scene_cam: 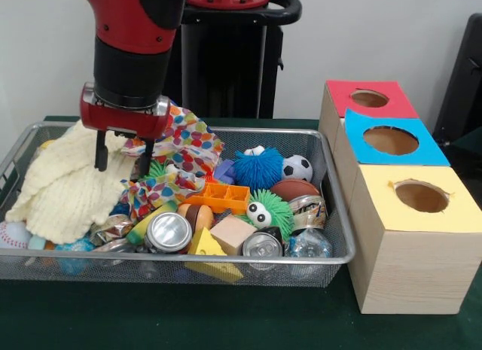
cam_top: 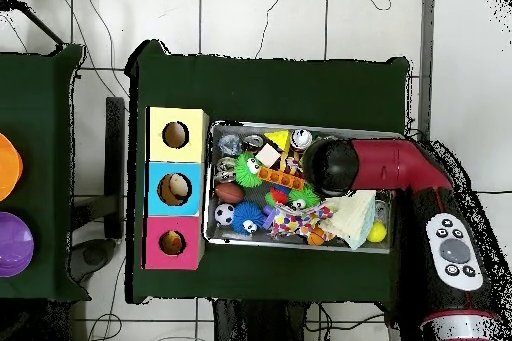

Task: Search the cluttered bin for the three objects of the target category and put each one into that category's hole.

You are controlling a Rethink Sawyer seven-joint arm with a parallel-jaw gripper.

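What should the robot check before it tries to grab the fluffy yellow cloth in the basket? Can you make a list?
1. Gripper open: ok, two fingers hang apart.
2. Gripper over the pale yellow cloth: ok, the fingertips are at its upper right edge.
3. Cloth free to lift: cannot tell, the colourful spotted cloth lies against it.
4. Red-topped hole unblocked: ok, on the farthest box in the front view.
5. Wire basket beside the boxes: ok.
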